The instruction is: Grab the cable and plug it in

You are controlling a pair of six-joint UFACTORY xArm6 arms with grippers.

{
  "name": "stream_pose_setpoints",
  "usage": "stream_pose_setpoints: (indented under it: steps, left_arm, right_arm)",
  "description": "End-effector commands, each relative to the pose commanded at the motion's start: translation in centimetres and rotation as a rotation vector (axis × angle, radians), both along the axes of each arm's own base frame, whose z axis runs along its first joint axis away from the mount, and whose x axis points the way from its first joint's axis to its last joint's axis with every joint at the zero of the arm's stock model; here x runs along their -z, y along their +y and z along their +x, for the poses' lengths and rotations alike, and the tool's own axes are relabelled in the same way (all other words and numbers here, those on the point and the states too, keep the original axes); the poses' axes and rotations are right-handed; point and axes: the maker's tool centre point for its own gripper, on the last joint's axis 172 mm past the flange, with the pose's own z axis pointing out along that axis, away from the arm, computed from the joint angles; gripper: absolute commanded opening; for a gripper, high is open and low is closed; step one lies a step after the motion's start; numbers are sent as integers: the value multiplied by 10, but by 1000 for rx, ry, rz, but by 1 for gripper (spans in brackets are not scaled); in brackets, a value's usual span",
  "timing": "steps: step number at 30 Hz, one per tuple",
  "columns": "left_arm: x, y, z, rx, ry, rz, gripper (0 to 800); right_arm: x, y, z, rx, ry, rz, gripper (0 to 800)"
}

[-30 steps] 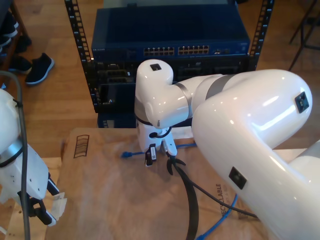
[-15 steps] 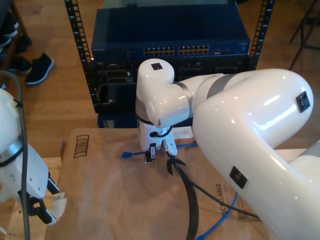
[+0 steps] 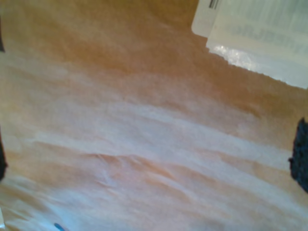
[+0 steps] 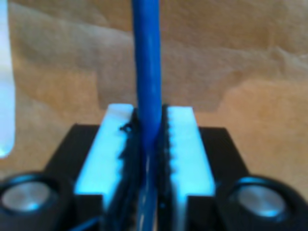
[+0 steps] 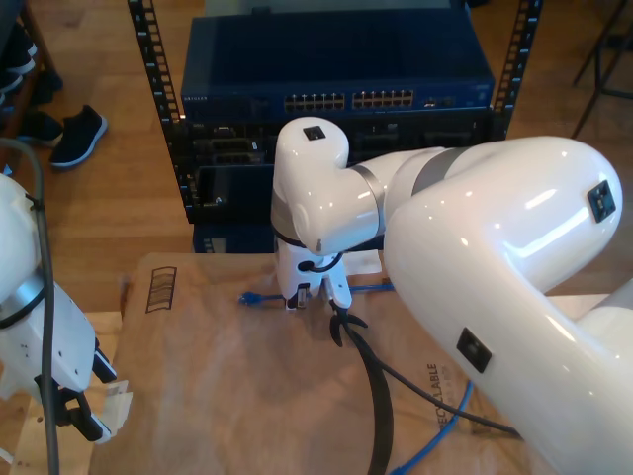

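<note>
The cable (image 4: 147, 72) is thin and bright blue, and my second gripper (image 4: 149, 113) is shut on it between its white pads. The exterior view shows that gripper (image 5: 309, 294) pointing down at the far edge of the brown paper, under the big white arm. The cable's plug end (image 5: 251, 298) sticks out to the exterior view's left of it. More cable (image 5: 432, 438) trails to the near right. My first gripper (image 3: 151, 159) hovers open over bare paper, its dark fingertips (image 3: 301, 154) far apart; it sits in the exterior view's lower left (image 5: 87, 421).
A blue network switch (image 5: 336, 69) with rows of ports (image 5: 348, 99) sits in a rack behind the table. Brown paper (image 5: 218, 376) covers the tabletop. A thick dark printed arrow (image 5: 379, 406) curves across it. Shoes (image 5: 77, 134) stand on the floor at the exterior view's upper left.
My second gripper has shifted slightly toward the rack with the cable in it, and the plug end has followed. The first arm has stayed where it was.
</note>
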Motion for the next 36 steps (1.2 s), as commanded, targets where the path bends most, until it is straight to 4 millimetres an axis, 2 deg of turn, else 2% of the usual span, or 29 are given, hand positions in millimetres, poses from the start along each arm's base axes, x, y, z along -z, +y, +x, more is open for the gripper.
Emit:
stream_pose_setpoints:
  steps: [2,4,9,12,15,18,22,26,29,36]
  left_arm:
    - [-6,1,6,0,-14,2,799]
    - [-19,-5,17,-16,-43,-26,799]
    - [-78,-54,33,-43,-67,-227,798]
    - [-94,-75,40,-64,-85,-320,798]
    - [-102,-87,39,-57,-80,-371,798]
    - [-119,-103,44,-45,-111,-454,798]
    - [-159,-131,46,-4,-150,-620,798]
    - [-193,-135,63,-47,-238,-765,797]
    - [-213,-137,65,-51,-276,-856,795]
    - [-223,-140,51,7,-279,-911,794]
  right_arm:
    - [-3,-1,-1,4,-2,3,1]
    - [-17,-5,-5,15,-11,10,1]
    - [-67,-28,-32,44,-39,36,1]
    - [-91,-57,-56,89,-14,30,1]
    - [-115,-79,-74,113,-20,42,1]
    - [-144,-87,-93,173,14,113,1]
    - [-170,-94,-120,232,113,190,1]
    - [-198,-79,-137,234,145,278,0]
    - [-227,-59,-155,207,188,373,0]
    - [-275,-31,-172,162,224,533,1]
